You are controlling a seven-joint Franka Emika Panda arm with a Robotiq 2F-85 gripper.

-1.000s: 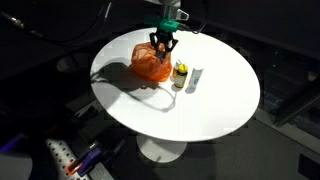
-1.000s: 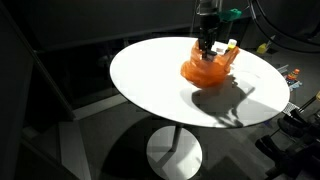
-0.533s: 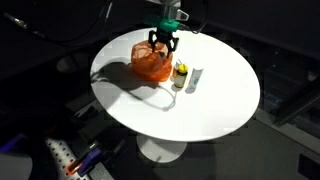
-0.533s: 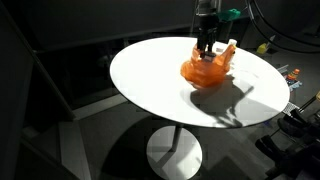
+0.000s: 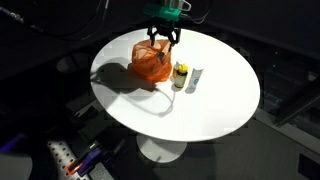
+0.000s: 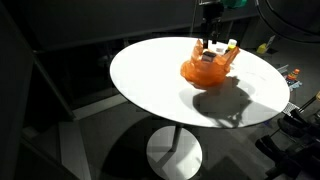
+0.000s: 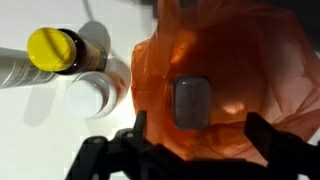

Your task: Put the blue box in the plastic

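Your gripper [image 5: 163,40] is black with a compact, blocky body. The fingers [image 7: 278,150] are black too; in the wrist view they are matte, angular linkage bars. A teal-green mount [image 5: 163,11] sits just above, in both exterior views. The wrist section [image 6: 210,8] looks dark grey. Screws and markings are too small to tell.

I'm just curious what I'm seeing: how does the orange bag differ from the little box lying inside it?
The bag is orange, see-through and crumpled; the box is greyish-blue, opaque and smooth-edged. The bag is far larger and holds the box. The bag rests on the white table.
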